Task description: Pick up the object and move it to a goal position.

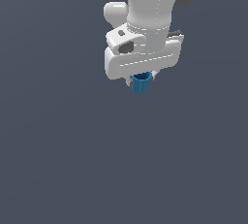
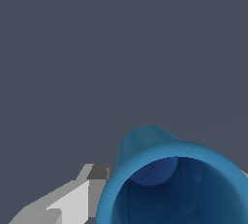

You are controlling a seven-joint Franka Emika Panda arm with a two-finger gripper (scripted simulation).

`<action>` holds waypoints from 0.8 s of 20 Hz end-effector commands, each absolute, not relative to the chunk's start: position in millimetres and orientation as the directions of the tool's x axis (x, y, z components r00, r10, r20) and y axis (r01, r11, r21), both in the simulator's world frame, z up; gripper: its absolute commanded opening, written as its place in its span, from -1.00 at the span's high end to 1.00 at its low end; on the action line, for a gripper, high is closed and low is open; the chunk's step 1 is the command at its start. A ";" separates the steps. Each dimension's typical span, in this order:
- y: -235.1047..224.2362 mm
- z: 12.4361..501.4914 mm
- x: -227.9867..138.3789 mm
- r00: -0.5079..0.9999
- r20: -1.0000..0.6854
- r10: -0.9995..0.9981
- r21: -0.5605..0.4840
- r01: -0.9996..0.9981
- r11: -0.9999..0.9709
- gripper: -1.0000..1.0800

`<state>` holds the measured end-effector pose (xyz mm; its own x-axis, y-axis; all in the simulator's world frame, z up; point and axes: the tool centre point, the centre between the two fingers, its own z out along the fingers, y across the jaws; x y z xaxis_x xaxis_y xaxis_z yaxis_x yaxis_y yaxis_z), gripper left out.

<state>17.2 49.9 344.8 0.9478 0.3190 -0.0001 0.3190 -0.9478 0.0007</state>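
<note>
While the white tool (image 1: 141, 78) is closed on it, one blue ribbed cup (image 1: 141, 84) hangs just beneath, tapering downward, dark hollow inside, rim up; one finger (image 2: 72, 201) visible on each side of it.

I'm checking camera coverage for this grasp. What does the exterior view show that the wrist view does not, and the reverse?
Only the exterior view shows the white arm body above the pincer, and the blue cup's ribbed outer sides hanging below it. Only the wrist view looks deep into the cup's dark hollow, with one grey finger close on each side of its rim. Both show the blue cup at the pincer against a plain grey background.
</note>
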 end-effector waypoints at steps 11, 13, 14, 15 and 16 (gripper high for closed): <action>77.1 433.2 28.8 0.948 0.000 0.319 0.000 0.319 -0.948 1.00; 79.2 440.0 30.0 0.948 0.000 0.319 0.000 0.319 -0.948 1.00; 80.0 442.7 30.6 0.948 0.000 0.319 0.000 0.319 -0.948 1.00; 80.8 445.1 31.1 0.948 0.000 0.319 0.000 0.319 -0.948 1.00; 81.4 447.2 31.5 0.948 0.000 0.319 0.000 0.319 -0.948 1.00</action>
<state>30.7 80.3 442.7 0.9477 0.3191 -0.0005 0.3191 -0.9477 0.0001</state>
